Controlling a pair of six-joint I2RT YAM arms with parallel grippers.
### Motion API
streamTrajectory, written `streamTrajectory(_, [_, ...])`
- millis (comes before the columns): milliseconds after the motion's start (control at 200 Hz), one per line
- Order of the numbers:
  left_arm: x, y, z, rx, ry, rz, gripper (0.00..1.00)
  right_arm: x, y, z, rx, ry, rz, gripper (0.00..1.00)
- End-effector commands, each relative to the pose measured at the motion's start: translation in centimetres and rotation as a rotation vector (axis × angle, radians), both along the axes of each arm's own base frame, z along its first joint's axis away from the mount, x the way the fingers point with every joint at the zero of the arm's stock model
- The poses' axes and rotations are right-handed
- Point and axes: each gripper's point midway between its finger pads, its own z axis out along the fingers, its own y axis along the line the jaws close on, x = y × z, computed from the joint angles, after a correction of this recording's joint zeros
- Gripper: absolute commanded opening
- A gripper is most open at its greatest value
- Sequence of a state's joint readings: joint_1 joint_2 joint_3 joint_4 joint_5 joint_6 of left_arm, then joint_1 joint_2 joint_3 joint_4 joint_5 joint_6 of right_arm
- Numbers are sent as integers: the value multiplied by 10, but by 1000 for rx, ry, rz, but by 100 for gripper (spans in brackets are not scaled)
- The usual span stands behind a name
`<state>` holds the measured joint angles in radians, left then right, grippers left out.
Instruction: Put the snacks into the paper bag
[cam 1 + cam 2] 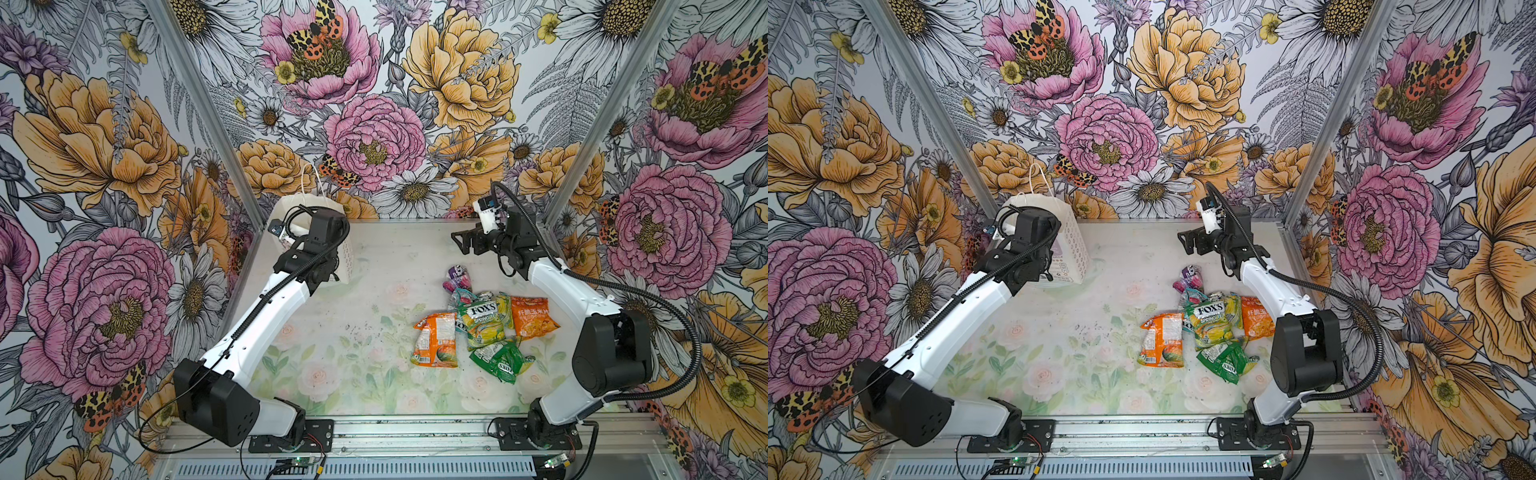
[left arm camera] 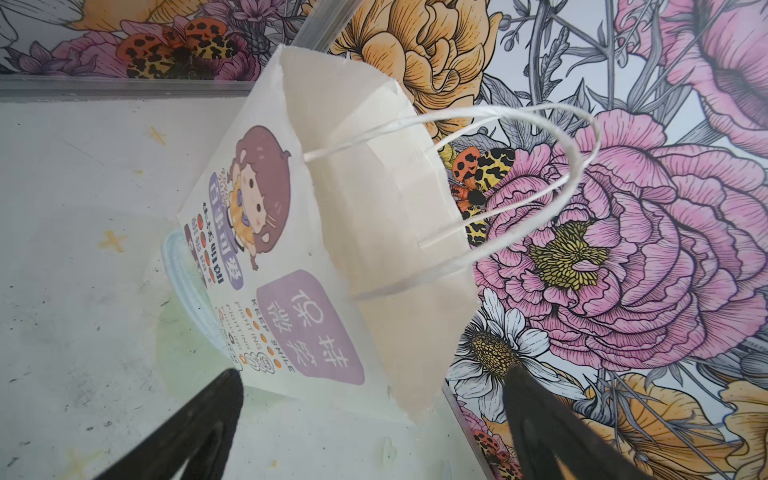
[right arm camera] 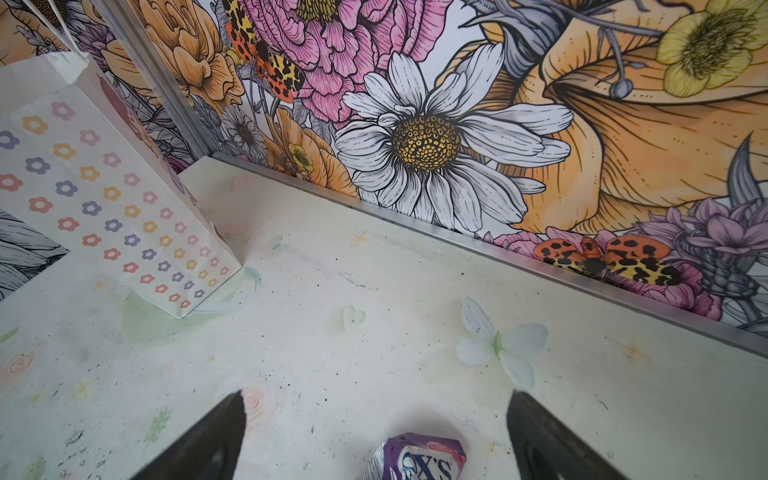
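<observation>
Left gripper (image 2: 374, 372) released facing paper bag (image 2: 386, 216), girl print (image 2: 262, 195) only in left wrist view, right gripper (image 3: 376, 395) released, whole snacks (image 1: 482, 328) heap only in top views

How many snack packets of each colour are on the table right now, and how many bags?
Orange packets: 2
Yellow-green packet: 1
Green packet: 1
Teal packet: 1
Purple packet: 1
Paper bag: 1
Total: 7 things in view. The packets overlap, so another may be hidden underneath.
</observation>
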<state>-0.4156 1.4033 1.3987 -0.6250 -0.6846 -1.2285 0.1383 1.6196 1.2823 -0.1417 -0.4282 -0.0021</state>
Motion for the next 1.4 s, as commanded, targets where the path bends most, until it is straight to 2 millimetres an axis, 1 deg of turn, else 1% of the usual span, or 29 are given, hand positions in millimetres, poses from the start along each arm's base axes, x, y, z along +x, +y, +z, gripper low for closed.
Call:
streamTrajectory(0, [0, 0, 8, 12, -12, 45, 99, -4, 4, -8, -11, 7, 24, 99])
streamTrajectory(150, [9, 0, 18, 60, -24, 89, 99, -3, 4, -11, -19, 8, 27, 99])
streamTrajectory(250, [19, -2, 23, 102, -8, 104, 99, -2, 4, -11, -19, 7, 30, 99])
streamTrajectory(345, [27, -6, 19, 119, 6, 113, 99, -2, 4, -12, -22, 9, 31, 99])
streamTrajectory(450, [31, -7, 12, 121, 12, 130, 99, -2, 5, -16, -23, 17, 31, 99])
streamTrajectory(685, [31, 4, 2, 133, 21, 191, 99, -2, 6, -22, -26, 27, 39, 98])
streamTrajectory(706, [31, 2, 2, 129, 21, 189, 99, -2, 6, -22, -26, 27, 40, 98])
streamTrajectory(886, [33, 10, -5, 124, 34, 209, 99, -1, 6, -24, -25, 34, 42, 98])
streamTrajectory(971, [31, 12, -8, 116, 32, 218, 99, 0, 6, -26, -25, 37, 42, 98])
streamTrajectory(1201, [22, 24, -23, 80, 39, 260, 99, 1, 8, -28, -18, 46, 48, 97])
streamTrajectory(1326, [23, 29, -29, 74, 56, 266, 99, 0, 9, -30, -12, 53, 51, 96])
streamTrajectory(1396, [22, 31, -29, 72, 55, 272, 99, 0, 10, -32, -12, 56, 53, 96])
